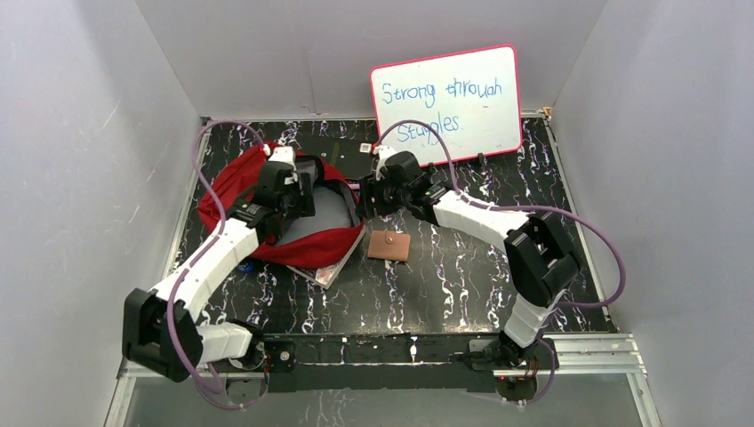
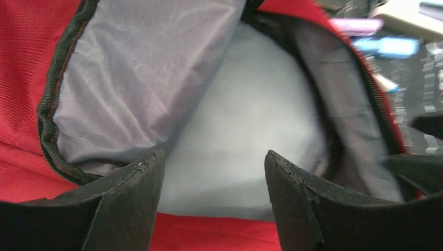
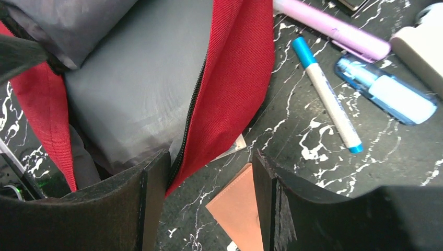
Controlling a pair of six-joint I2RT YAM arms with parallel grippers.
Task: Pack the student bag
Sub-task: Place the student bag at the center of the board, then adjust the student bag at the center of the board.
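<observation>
The red student bag (image 1: 233, 187) lies open at the back left of the table, its grey lining (image 1: 331, 213) showing. My left gripper (image 1: 298, 191) hangs open over the bag's mouth; in its wrist view the open gripper (image 2: 214, 164) frames the grey lining (image 2: 156, 78) and the red fabric (image 2: 21, 68). My right gripper (image 1: 364, 200) is open at the bag's right rim. In the right wrist view the open gripper (image 3: 209, 172) stands over the bag's red edge (image 3: 235, 63) and black zipper, with the tan wallet (image 3: 237, 212) below.
A tan wallet (image 1: 389, 245) lies right of the bag. A book or flat packet (image 1: 327, 269) sticks out under the bag's front edge. A pink pen (image 3: 334, 26), a blue-capped marker (image 3: 326, 94) and a blue tube (image 3: 386, 89) lie behind. A whiteboard (image 1: 447, 102) leans at the back wall.
</observation>
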